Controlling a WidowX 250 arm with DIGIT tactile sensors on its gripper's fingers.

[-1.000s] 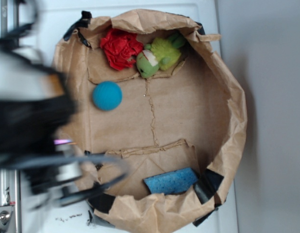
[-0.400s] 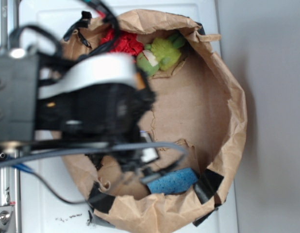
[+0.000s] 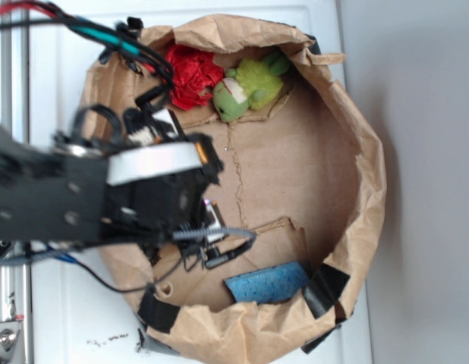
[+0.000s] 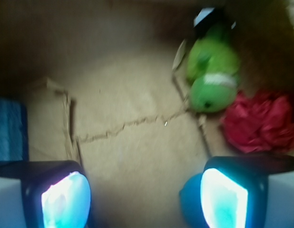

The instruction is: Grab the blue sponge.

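Hanging inside a crumpled brown paper bag (image 3: 356,152), the claw (image 4: 142,197) stands wide apart, its two glowing pads (image 4: 66,202) gripping nothing, bare creased paper between them and a teal ball (image 4: 189,206) just behind the right pad. The sponge (image 3: 266,283), a flat speckled blue foam slab, lies against the bag's lower wall, near the arm (image 3: 83,193) but not touching it. A fuzzy green plush (image 3: 248,85) and a wrinkled red wad (image 3: 189,74) sit side by side at the far wall.
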